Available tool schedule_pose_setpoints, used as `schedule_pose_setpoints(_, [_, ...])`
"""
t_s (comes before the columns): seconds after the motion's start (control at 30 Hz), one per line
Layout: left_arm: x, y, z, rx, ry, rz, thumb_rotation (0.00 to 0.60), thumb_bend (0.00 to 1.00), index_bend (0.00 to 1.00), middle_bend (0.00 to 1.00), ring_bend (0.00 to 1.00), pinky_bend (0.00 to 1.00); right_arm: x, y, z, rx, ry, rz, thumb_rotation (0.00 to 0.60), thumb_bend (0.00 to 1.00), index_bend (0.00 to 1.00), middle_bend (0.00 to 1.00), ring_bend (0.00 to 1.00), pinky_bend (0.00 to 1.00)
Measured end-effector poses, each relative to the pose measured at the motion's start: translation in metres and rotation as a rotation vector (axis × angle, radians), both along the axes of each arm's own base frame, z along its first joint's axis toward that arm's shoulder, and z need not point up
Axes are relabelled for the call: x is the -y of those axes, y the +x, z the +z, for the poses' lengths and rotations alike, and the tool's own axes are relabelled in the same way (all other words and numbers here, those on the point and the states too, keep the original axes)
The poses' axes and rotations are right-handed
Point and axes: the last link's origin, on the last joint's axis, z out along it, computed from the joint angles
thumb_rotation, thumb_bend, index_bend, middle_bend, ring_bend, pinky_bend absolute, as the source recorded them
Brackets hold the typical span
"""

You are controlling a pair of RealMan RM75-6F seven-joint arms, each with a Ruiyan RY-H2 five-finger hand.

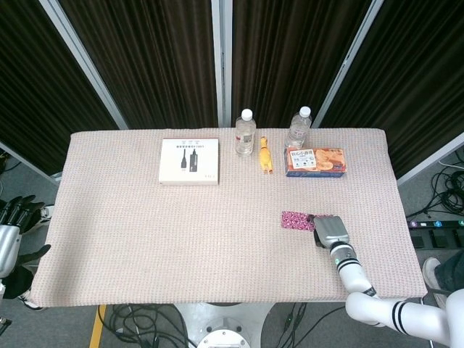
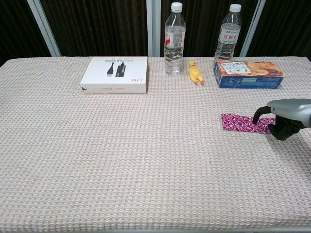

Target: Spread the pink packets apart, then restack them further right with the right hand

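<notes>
The flat pink patterned foil packets (image 2: 244,123) lie on the woven beige tabletop (image 2: 121,160) toward its right side, in front of the orange and blue biscuit box (image 2: 248,74) and well apart from it. In both views they read as 1 compact pink strip, so whether this is a stack or packets laid end to end cannot be told; no packet is visibly separated from the others. The right hand (image 2: 286,118), grey-backed with dark fingers, sits at the strip's right end with its fingers curled down; 1 dark fingertip (image 2: 256,119) rests on or just above the right edge of the packets, and the head view shows the right hand (image 1: 330,231) covering that end. Whether it is pinching a packet or only pressing on it cannot be told. By this evidence, the task looks to be at its opening step: the spreading apart is not visibly done, and the restacking further right has not begun, with bare tabletop right of the hand. The left hand (image 1: 10,230) hangs off the tabletop's left edge, holding nothing, its dark fingers apart and pointing upward.
</notes>
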Motion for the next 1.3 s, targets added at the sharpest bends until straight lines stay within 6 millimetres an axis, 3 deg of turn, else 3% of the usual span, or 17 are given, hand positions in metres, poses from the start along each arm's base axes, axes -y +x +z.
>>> schedule_pose_setpoints(0.37, [0.0, 0.0, 0.0, 0.001, -0.001, -0.002, 0.6, 0.0, 0.25, 0.23, 0.12, 0.24, 0.0, -0.009, 0.007, -0.007, -0.01, -0.019, 0.6, 0.66, 0.26, 1.0, 1.0, 1.0])
schedule_pose_setpoints(0.77, [-0.001, 0.001, 0.001, 0.004, 0.003, -0.005, 0.6, 0.0, 0.25, 0.23, 0.12, 0.24, -0.002, 0.01, 0.011, 0.003, -0.021, 0.039, 0.6, 0.66, 0.26, 1.0, 1.0, 1.0])
schedule_pose_setpoints(1.07, [-0.001, 0.0, 0.004, 0.003, 0.007, -0.002, 0.6, 0.0, 0.25, 0.23, 0.12, 0.24, -0.002, 0.016, -0.006, 0.011, 0.018, 0.039, 0.6, 0.66, 0.27, 1.0, 1.0, 1.0])
schedule_pose_setpoints(1.3, [-0.001, -0.001, 0.004, 0.005, 0.009, 0.0, 0.6, 0.0, 0.25, 0.23, 0.12, 0.24, 0.002, 0.023, -0.005, 0.023, -0.012, 0.063, 0.6, 0.66, 0.25, 1.0, 1.0, 1.0])
